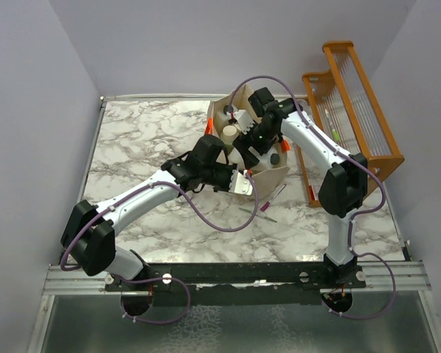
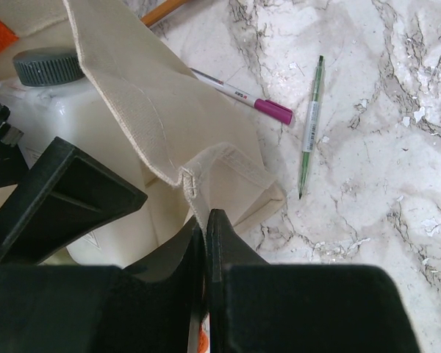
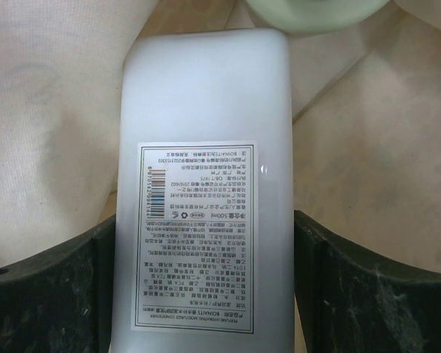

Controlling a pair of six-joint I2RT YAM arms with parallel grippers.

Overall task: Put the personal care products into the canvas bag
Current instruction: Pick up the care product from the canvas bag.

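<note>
Right gripper (image 3: 203, 220) stands wide, its two fingers pressed against either flank of a white bottle (image 3: 206, 110), which it holds inside the canvas bag (image 1: 270, 175) with the printed label facing the wrist camera. Beige cloth lies under the bottle and on both sides of it. Just past the end of the bottle farthest from this gripper, a pale green bottle (image 3: 316, 11) shows only as a rounded edge. Left gripper (image 2: 206, 220) is pinched tight on the bag's rim, with a fold of canvas caught between its fingertips. To the left of that grip, inside the bag, lies a grey-capped bottle (image 2: 81, 125) with a white body; whether it is the one the other arm holds cannot be told. From above, a cream cap (image 1: 229, 132) shows in the bag's mouth, to the left of the right gripper. Ahead of the left gripper and to its right, outside the bag, a white pen (image 2: 242, 95) with a magenta cap and a green pen (image 2: 311, 118) lie apart on the marble bench (image 2: 367, 220). An orange slatted rack (image 1: 353, 110) stands to the right of the right gripper.
</note>
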